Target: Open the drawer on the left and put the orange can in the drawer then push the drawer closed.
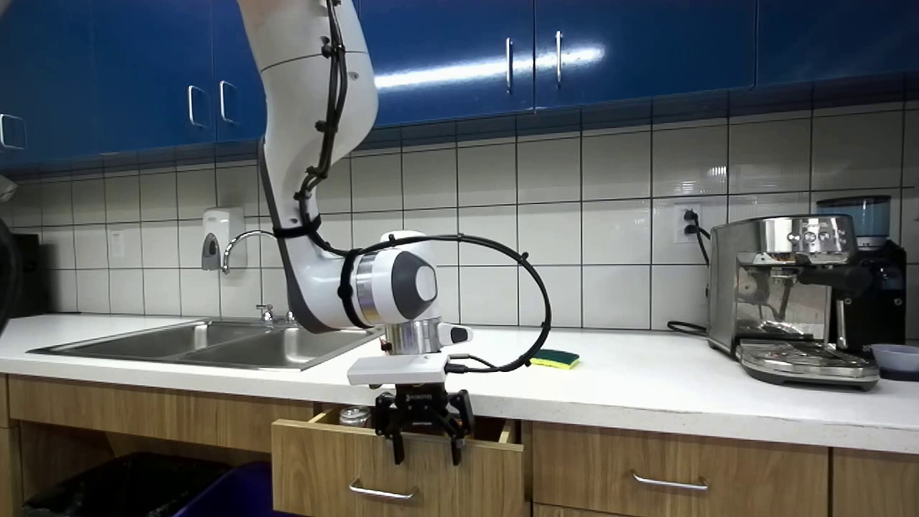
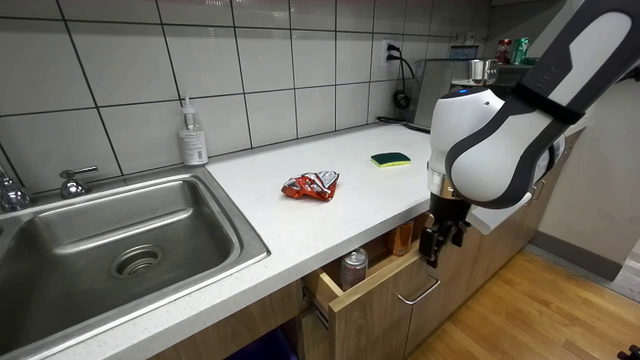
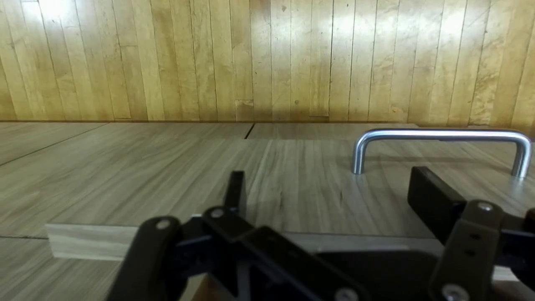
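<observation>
Wooden drawer (image 1: 323, 467) partly open, orange can (image 2: 401, 240) inside, black gripper (image 1: 427, 457) near the drawer's front, jaws spread wide

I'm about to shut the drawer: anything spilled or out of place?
A crumpled red wrapper lies on the counter between sink and sponge, likely stray litter. No spill shows; the orange can in the drawer looks upright.

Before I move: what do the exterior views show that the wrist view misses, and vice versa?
Only the exterior views: the silver-topped can in the drawer, and the sponge. An exterior view shows the orange can inside too; the wrist view leaves that unclear.
Only the wrist view: a close look down the drawer front.
Both: the pulled-out drawer, its handle, the open gripper.
</observation>
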Tool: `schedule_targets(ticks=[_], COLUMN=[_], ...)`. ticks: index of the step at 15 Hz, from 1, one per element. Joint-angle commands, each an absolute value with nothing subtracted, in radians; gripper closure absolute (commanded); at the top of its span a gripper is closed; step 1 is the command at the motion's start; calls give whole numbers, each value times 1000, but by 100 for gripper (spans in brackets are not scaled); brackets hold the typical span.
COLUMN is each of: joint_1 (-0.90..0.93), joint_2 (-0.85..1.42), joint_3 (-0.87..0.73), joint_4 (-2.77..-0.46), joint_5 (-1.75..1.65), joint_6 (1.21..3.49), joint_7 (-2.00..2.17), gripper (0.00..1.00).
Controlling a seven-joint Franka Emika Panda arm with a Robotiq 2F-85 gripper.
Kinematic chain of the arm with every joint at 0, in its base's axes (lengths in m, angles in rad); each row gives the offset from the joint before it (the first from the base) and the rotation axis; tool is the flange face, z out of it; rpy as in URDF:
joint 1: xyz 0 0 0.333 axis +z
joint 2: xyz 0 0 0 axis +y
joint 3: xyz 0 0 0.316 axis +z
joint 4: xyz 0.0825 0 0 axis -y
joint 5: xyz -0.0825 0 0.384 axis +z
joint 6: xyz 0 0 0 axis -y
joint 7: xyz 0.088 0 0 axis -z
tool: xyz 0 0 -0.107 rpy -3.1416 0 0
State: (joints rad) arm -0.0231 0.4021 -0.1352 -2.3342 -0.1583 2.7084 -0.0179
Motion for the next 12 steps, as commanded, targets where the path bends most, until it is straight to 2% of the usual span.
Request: schedule_targets(ticks=[1, 12], joint_1=[-30, -38], joint_2=[414, 442], joint_3=[-138, -136], joint_4=[-2262, -2182], joint_5=[-165, -150], joint_6=[2721, 2714], joint_7=[-10, -8], gripper=[0, 0])
